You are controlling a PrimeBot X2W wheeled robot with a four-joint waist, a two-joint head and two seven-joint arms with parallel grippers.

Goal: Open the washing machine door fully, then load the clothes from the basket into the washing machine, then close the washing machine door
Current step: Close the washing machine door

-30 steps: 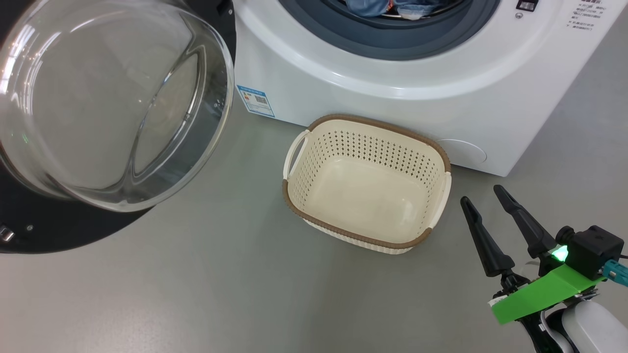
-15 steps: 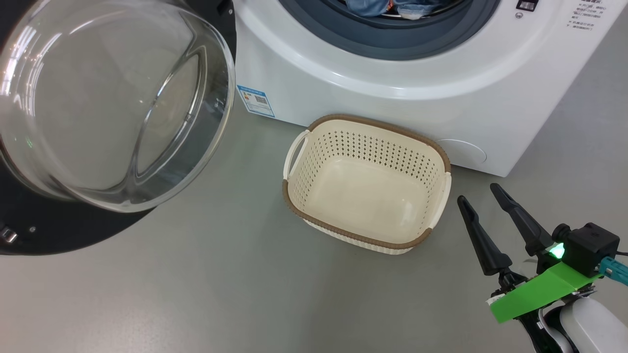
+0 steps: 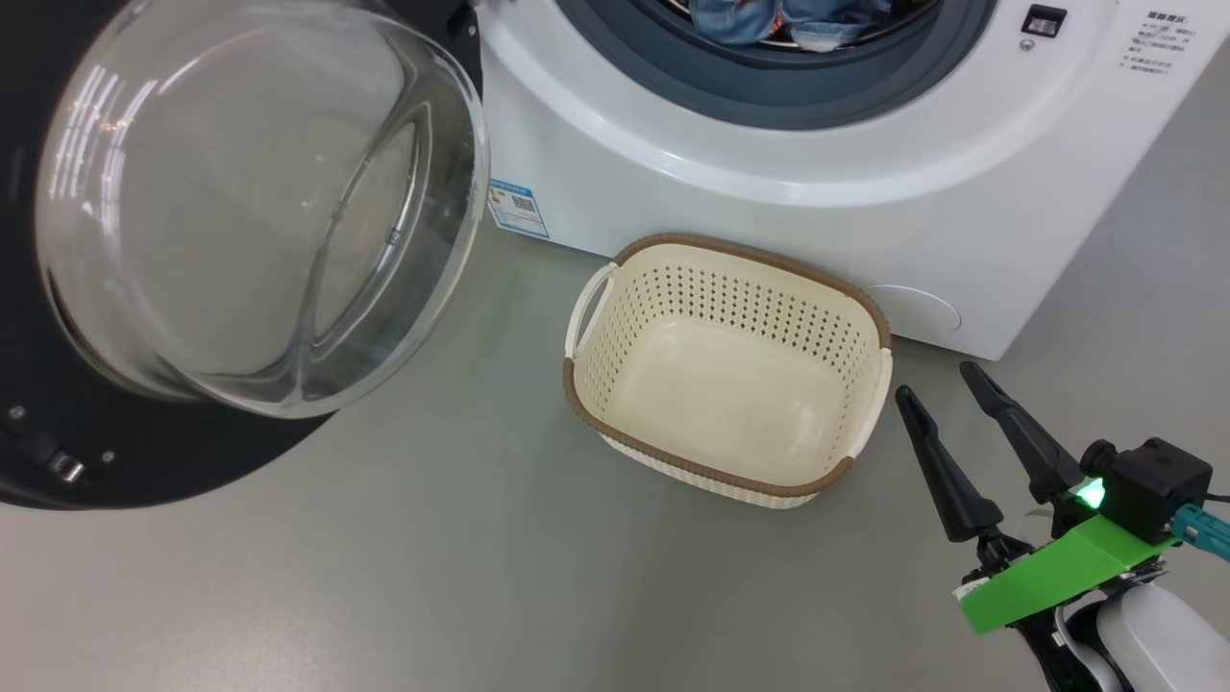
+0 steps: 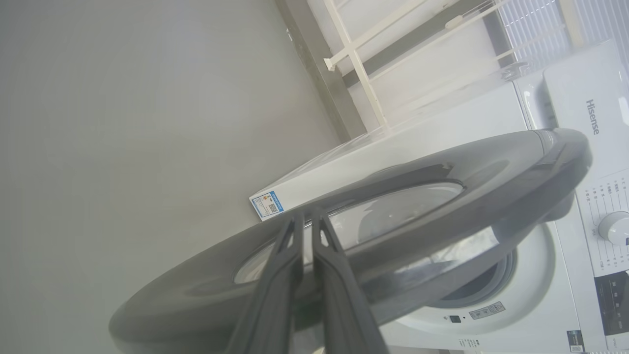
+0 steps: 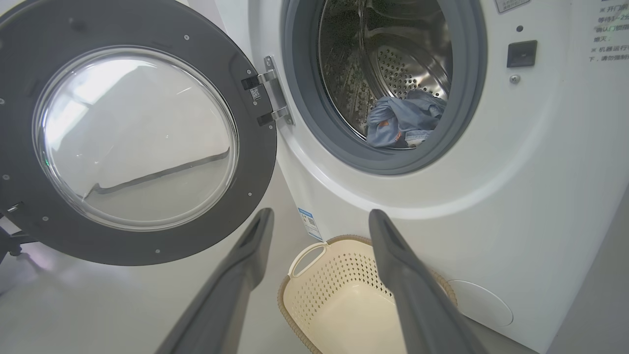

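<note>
Head looks down; both wrist views, seemingly nearer, share the washing machine door [image 3: 259,211].

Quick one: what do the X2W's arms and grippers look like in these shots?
Right gripper: two long, tapered, matte dark-grey jaws on a black base, with a bright green flat plate, a glowing green LED, a black boxy module and a teal connector. The forearm behind is glossy white. Left gripper: the same dark tapered jaws.
</note>
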